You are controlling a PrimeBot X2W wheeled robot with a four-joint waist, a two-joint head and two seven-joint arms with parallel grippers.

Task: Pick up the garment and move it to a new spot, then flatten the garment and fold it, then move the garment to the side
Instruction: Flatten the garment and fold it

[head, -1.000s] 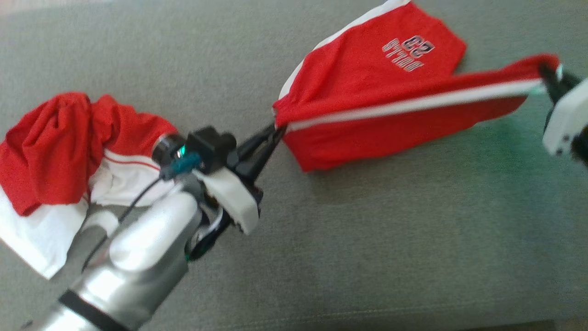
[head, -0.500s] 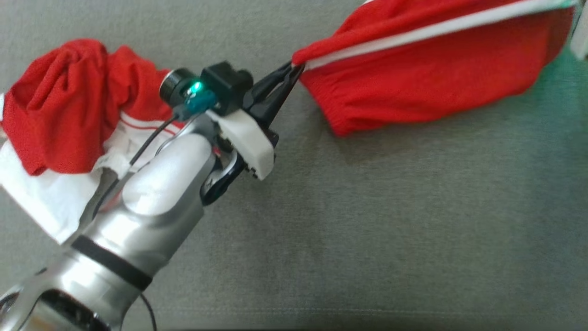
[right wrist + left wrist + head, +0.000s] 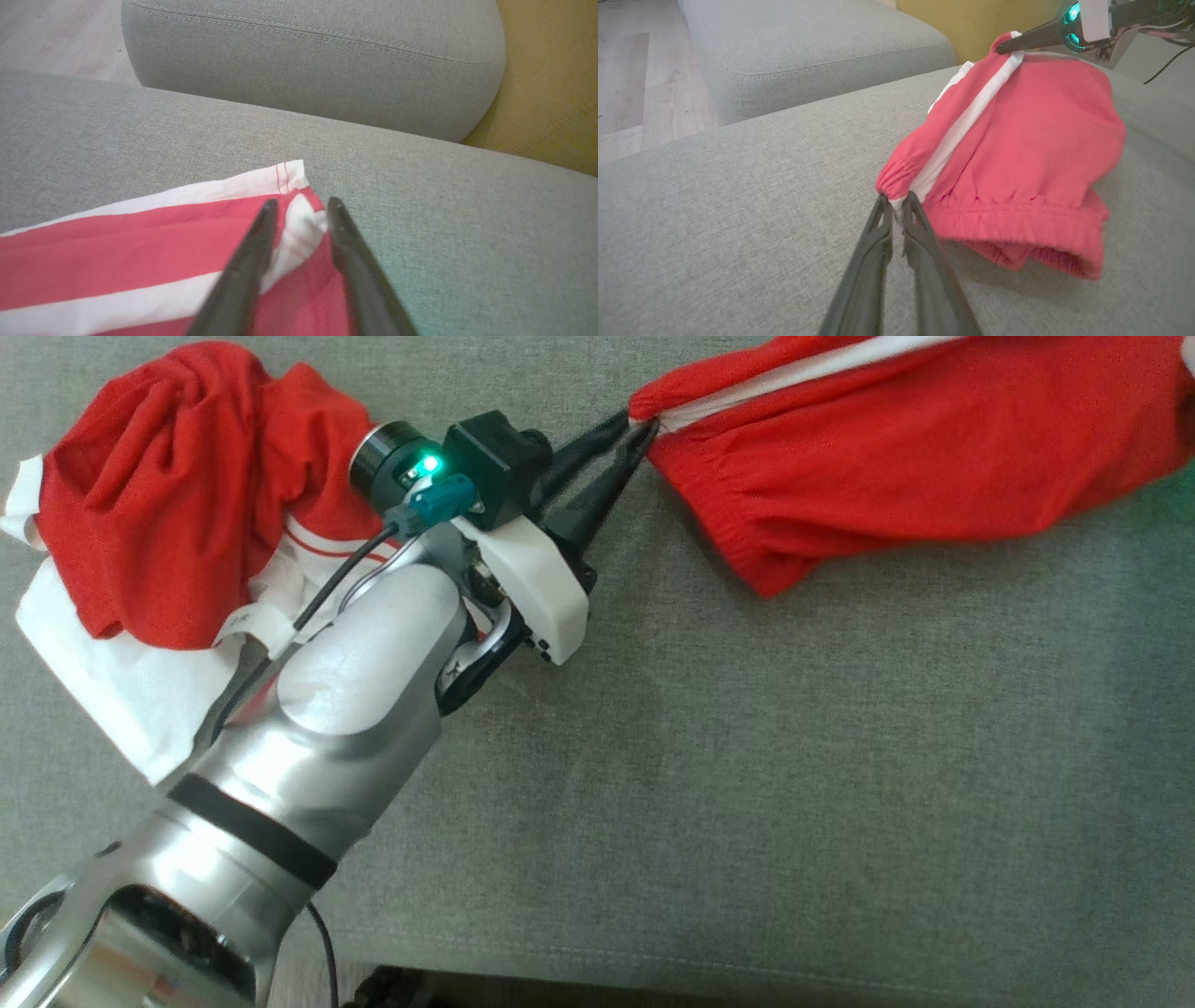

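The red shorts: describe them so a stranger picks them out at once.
On the grey sofa cushion are two red-and-white garments. The red shorts hang stretched between the left gripper and the right gripper. Unlike the crumpled garment heaped to their left, they show a gathered elastic waistband and a white side stripe.

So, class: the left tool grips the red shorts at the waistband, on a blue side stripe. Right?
Not quite: the stripe is white, not blue. The left wrist view shows the left tool pinching the red shorts at the waistband, on the white side stripe.
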